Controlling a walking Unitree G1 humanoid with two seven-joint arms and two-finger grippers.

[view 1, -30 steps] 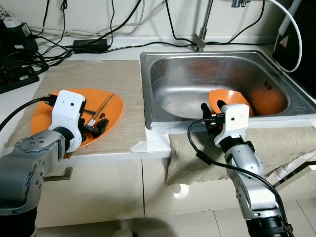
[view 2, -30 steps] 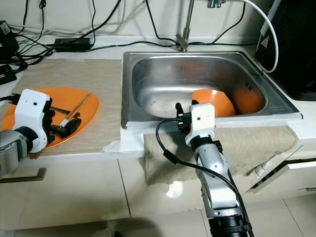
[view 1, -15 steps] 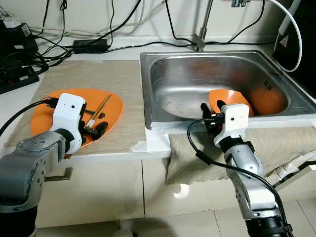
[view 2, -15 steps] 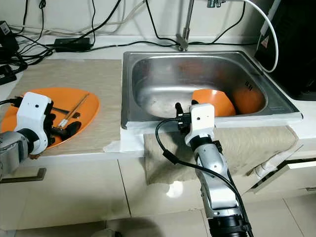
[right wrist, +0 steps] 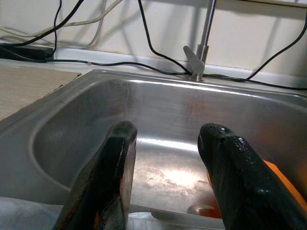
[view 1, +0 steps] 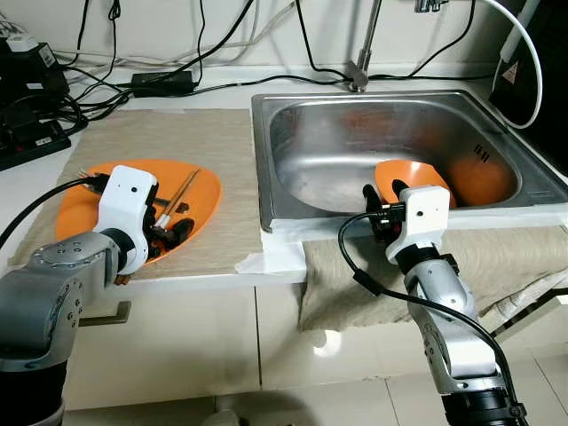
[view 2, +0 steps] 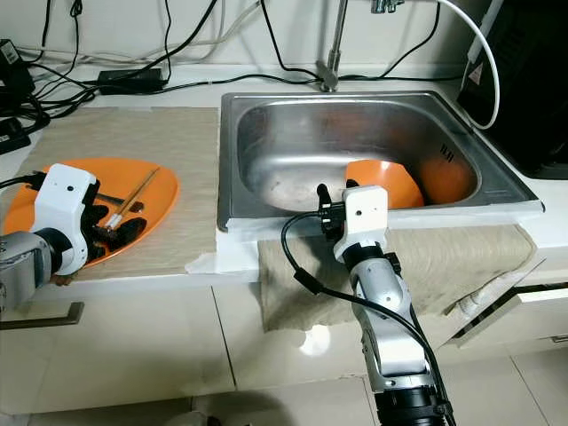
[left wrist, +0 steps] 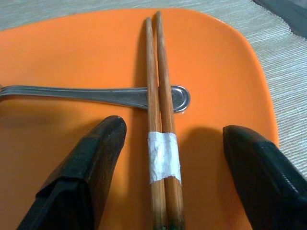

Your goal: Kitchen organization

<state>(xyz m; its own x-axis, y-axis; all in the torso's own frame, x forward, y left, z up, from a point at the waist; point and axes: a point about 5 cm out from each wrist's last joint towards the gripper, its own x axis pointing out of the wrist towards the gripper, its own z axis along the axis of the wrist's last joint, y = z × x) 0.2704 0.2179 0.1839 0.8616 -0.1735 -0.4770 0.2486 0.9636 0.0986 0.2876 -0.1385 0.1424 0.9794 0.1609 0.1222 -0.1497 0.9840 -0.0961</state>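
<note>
White table [view 1: 222, 84] carries a beige mat [view 1: 177, 142] with an orange plate [view 1: 200, 191]. On it lie taped chopsticks [left wrist: 160, 120] across a metal fork handle [left wrist: 96, 93]. Left end effector [left wrist: 165, 163] hovers open, straddling the chopsticks. Right end effector [right wrist: 165, 163] waits open at the sink [view 1: 355, 133] edge, near an orange bowl [view 1: 404, 173].

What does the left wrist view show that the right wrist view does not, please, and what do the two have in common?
Left wrist view: the taped chopsticks lying across a metal utensil handle on the orange plate, with the left gripper open on either side of the chopsticks.

Right wrist view: the steel sink, the tap, cables along the wall, and an orange dish in the basin, with the right gripper open at the sink's front edge.

Both: two spread black fingers and orange tableware.
</note>
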